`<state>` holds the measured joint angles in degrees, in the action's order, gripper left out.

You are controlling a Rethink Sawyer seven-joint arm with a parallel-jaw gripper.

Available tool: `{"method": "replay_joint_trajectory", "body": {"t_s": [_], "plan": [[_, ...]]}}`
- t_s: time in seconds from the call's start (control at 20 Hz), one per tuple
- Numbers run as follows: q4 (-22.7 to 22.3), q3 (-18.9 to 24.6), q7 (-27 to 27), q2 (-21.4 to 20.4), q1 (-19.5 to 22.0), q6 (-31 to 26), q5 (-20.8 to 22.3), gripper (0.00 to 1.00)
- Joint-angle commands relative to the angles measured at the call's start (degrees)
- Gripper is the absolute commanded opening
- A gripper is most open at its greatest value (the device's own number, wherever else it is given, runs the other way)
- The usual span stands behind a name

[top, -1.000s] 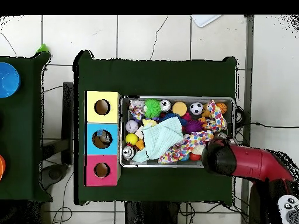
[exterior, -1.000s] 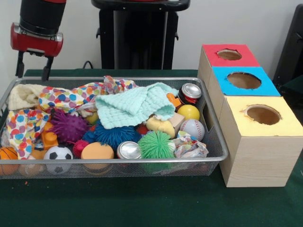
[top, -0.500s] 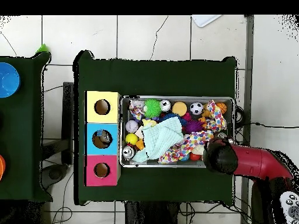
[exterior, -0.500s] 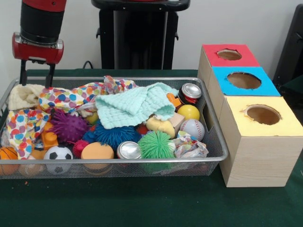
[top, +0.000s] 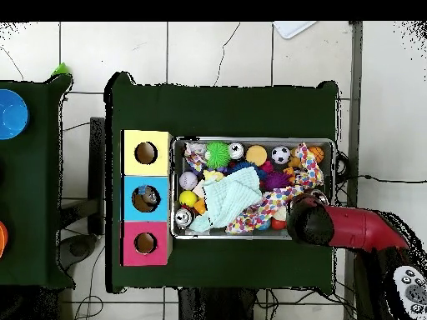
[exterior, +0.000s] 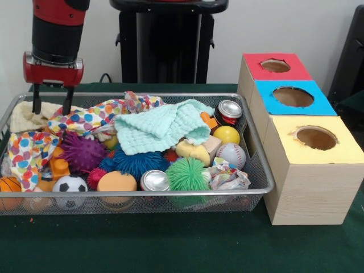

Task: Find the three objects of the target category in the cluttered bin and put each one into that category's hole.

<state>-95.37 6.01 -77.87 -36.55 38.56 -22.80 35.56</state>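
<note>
While the silver wire-mesh bin (exterior: 259,170) sits heaped with toys on the green-covered table (exterior: 170,244), the red and black gripper (exterior: 52,106) hangs over its far corner, the one farthest from the boxes, its two dark fingers (exterior: 67,101) standing apart with nothing between them. Directly beneath the fingertips lies a cream knitted cloth (exterior: 27,115), with a polka-dot patterned cloth (exterior: 85,118) just beside it toward the bin's middle. A mint-green knitted cloth (exterior: 162,128) spreads across the centre of the bin, well apart from the gripper. Two silver-topped drink cans rest farther off: one red can (exterior: 228,111) at the bin's far end nearest the boxes, another can (exterior: 154,181) against the front rim. Around them lie a yellow ball (exterior: 226,135), a white baseball (exterior: 231,154), a green spiky ball (exterior: 187,174), a blue spiky ball (exterior: 136,162), a purple spiky ball (exterior: 82,151), a small soccer ball (exterior: 70,185) and a crumpled paper wad (exterior: 226,176). Just beside the bin stands a row of three wooden boxes, each with a round hole: the yellow-topped box (exterior: 315,139) nearest the camera, the blue-topped box (exterior: 293,96) between, the red-topped box (exterior: 275,66) beyond. From overhead, the red arm (top: 359,230) reaches over the bin's corner.
</note>
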Motion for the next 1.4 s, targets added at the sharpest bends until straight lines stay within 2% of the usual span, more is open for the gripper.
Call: {"method": "replay_joint_trajectory", "body": {"t_s": [0.05, 0.35, 0.6, 0.95, 1.2, 1.4], "plan": [[2.6, 3.5, 2.0, 3.2, -0.5, 2.4, 5.5, 1.0], [3.0, 3.3, 1.0, 3.7, -0.4, 2.4, 6.2, 1.0], [5.9, -0.2, -1.1, 6.3, -3.4, 2.3, 9.4, 1.0], [8.8, -2.8, -3.1, 9.6, -5.4, 2.2, 11.9, 1.0], [10.3, -3.6, -4.7, 13.1, -5.5, 1.6, 11.3, 1.0], [10.9, -5.8, -4.4, 13.5, -7.7, 0.4, 12.2, 1.0]]}}
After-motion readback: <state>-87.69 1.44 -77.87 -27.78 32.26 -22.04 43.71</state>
